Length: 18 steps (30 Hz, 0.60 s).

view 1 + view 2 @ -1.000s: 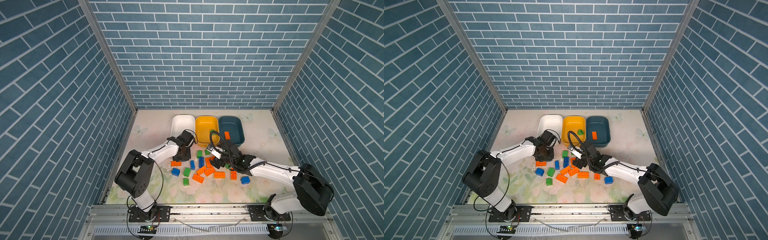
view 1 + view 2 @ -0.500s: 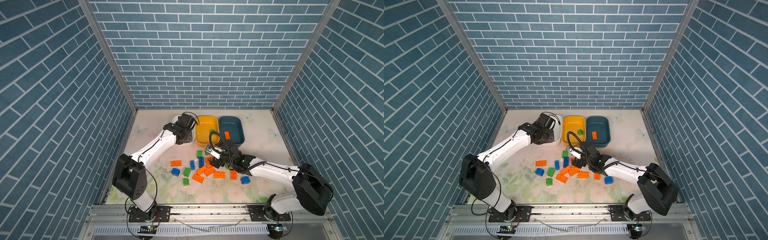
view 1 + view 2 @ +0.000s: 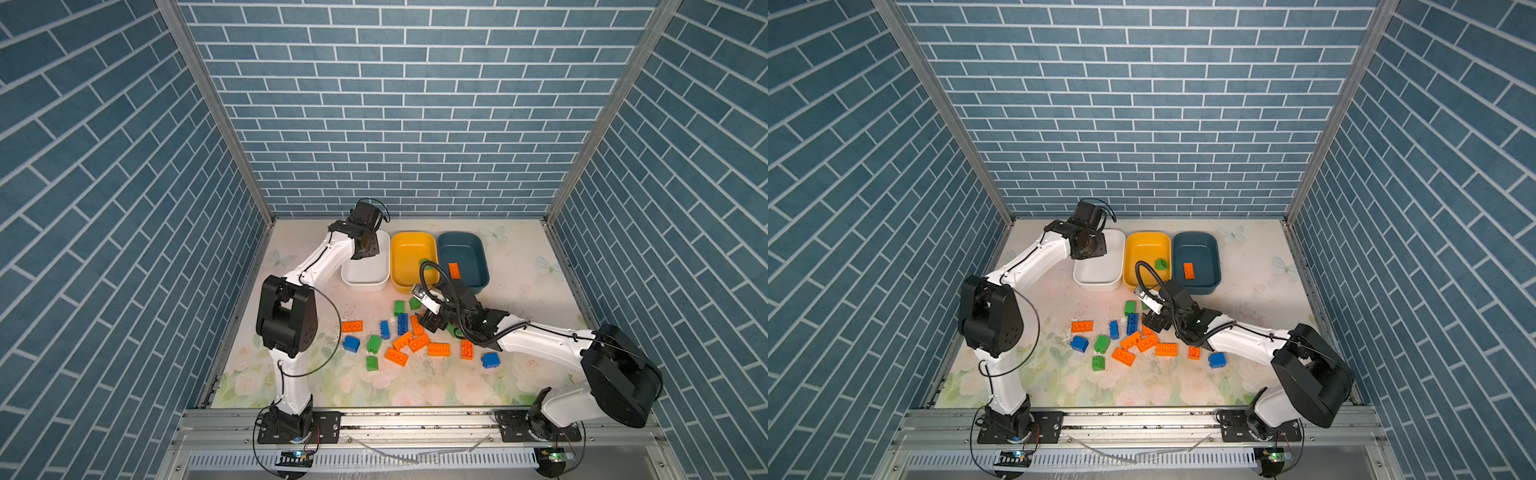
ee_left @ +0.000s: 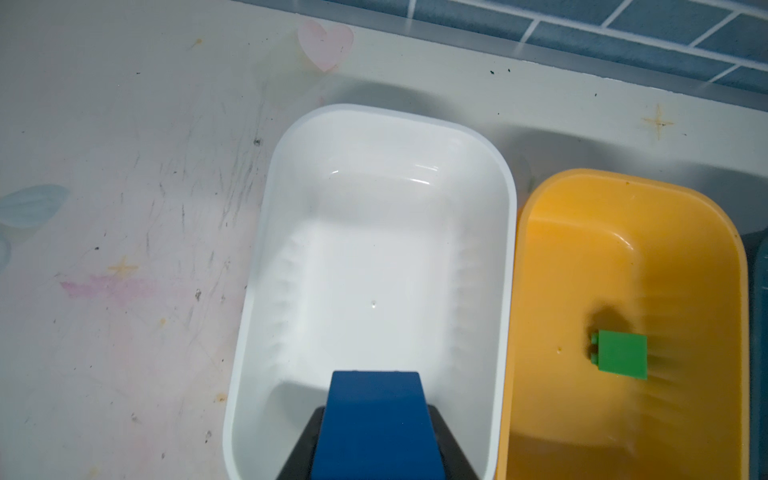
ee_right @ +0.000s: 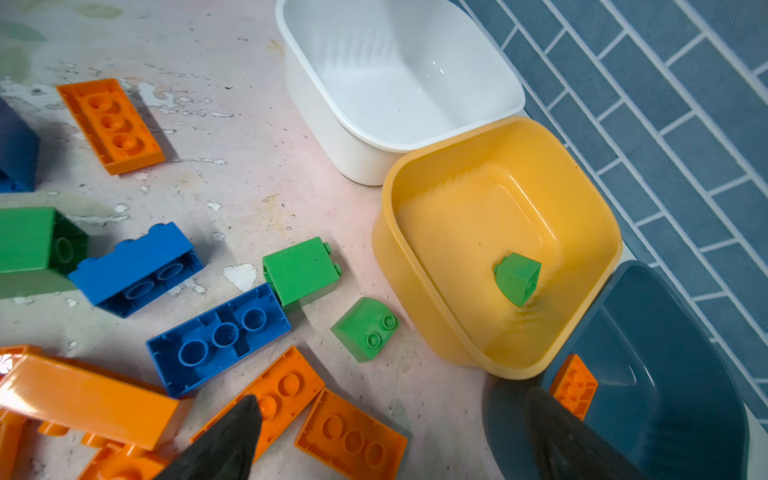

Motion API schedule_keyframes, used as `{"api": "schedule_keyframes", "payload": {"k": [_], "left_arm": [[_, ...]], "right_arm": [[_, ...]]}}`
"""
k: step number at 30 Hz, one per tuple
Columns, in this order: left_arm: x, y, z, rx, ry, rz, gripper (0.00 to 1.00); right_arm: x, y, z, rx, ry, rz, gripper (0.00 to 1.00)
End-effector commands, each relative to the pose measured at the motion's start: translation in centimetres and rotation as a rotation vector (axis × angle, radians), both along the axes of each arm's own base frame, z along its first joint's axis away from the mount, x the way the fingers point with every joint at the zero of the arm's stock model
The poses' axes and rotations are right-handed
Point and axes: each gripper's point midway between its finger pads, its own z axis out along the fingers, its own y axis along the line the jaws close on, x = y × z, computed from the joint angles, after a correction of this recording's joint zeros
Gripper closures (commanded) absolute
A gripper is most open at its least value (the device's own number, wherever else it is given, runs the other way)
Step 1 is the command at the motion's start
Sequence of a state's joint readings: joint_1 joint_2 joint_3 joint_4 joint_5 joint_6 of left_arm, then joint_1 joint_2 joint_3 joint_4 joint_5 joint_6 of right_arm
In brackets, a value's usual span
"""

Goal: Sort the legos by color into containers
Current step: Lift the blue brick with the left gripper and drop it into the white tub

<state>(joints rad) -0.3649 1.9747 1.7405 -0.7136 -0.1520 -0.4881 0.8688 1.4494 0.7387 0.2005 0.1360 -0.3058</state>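
Legos (image 3: 438, 349) lie mostly loose on the desk (image 3: 519, 257) beneath our wide-open, empty right gripper (image 5: 392, 409); our left gripper (image 4: 376, 455) clamps a blue brick (image 4: 374, 407) above the white tub (image 4: 266, 232). Released near its rim, the brick may bounce out.

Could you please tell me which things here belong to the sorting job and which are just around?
Belong: loose bricks; blue brick in the left gripper; white tub; yellow tub; teal tub.
Just there: floral table cover; brick-patterned walls; front rail.
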Motion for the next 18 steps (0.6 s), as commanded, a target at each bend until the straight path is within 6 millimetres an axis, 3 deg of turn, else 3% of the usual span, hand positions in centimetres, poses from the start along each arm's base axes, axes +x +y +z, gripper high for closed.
{"api": "schedule_keyframes", "payload": {"k": [1, 5, 10, 14, 18], "left_arm": [[1.1, 0.2, -1.1, 0.009, 0.038, -0.013, 0.68], [2.1, -0.4, -0.9, 0.01, 0.062, -0.033, 0.58], [2.0, -2.6, 0.0, -0.091, 0.046, -0.098, 0.26], [1.2, -4.5, 1.3, -0.225, 0.034, -0.136, 0.15], [0.5, -5.0, 2.8, -0.284, 0.008, -0.146, 0.05]], "right_arm": [[1.5, -0.7, 2.3, 0.097, 0.019, -0.17, 0.01], [1.7, -1.9, 2.9, 0.147, 0.038, -0.269, 0.01], [2.1, -4.6, 2.6, 0.245, 0.092, -0.426, 0.01], [2.4, -7.0, 1.4, 0.326, 0.183, -0.546, 0.01], [1.7, -8.6, -1.3, 0.36, 0.368, -0.593, 0.06]]}}
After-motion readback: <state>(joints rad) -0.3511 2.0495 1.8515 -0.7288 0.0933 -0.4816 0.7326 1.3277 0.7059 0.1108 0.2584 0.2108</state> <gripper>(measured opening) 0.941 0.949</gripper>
